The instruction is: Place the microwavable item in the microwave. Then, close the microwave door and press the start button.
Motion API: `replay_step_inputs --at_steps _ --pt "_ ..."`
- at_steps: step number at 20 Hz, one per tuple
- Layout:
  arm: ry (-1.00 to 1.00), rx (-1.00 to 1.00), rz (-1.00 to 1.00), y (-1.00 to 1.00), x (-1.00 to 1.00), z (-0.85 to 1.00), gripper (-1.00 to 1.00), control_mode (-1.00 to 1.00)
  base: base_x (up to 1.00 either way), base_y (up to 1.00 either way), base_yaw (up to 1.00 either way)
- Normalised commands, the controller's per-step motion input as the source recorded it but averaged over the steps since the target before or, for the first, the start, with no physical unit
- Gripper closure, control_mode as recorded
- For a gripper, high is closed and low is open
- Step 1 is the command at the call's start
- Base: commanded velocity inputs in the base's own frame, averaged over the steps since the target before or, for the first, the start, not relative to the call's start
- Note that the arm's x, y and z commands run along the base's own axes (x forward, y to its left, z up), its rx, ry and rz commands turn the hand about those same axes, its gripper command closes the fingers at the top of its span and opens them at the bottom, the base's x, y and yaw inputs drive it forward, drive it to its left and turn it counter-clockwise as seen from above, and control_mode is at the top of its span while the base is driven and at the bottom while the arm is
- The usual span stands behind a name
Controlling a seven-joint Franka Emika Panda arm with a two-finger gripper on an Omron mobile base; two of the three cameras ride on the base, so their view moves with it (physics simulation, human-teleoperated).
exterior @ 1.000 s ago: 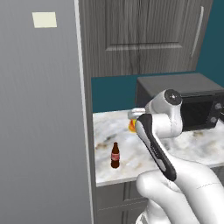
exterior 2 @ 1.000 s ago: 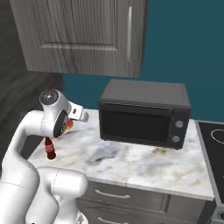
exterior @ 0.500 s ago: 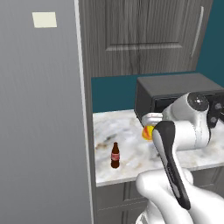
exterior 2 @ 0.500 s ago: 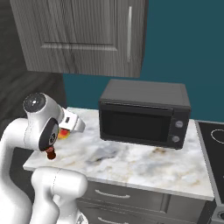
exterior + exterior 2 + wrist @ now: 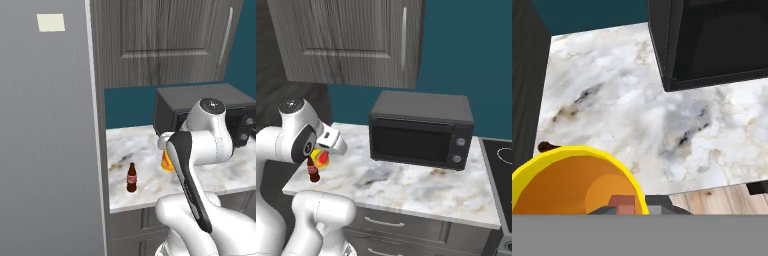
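The left base view looks forward and down from behind the arm's left side at the marble tabletop; the right base view covers the same tabletop from the other side, facing the dark countertop oven. The hand view looks steeply down, close to the tabletop beside that oven.

the yellow cup sits at the bottom left, seen from above with its orange inside showing. below it spreads the marbled desk. a dark countertop oven stands on the desk at the upper right.
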Motion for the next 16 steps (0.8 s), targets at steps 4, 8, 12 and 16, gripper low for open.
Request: replay_step_inputs --at_steps 4,8,12,16 --pt "0.0 0.0 0.0 0.0 -0.55 -0.15 1.0 -1.0 0.0 0.0 0.0" --pt "0.0 0.0 0.0 0.0 -0.39 -0.03 1.0 1.0 -0.5 0.0 -0.01" --pt "0.0 0.0 0.0 0.0 0.0 0.0 1.0 1.0 -1.0 0.0 -0.04" --pt "0.0 0.0 0.0 0.0 0.0 0.0 1.0 1.0 -1.0 0.02 -0.03"
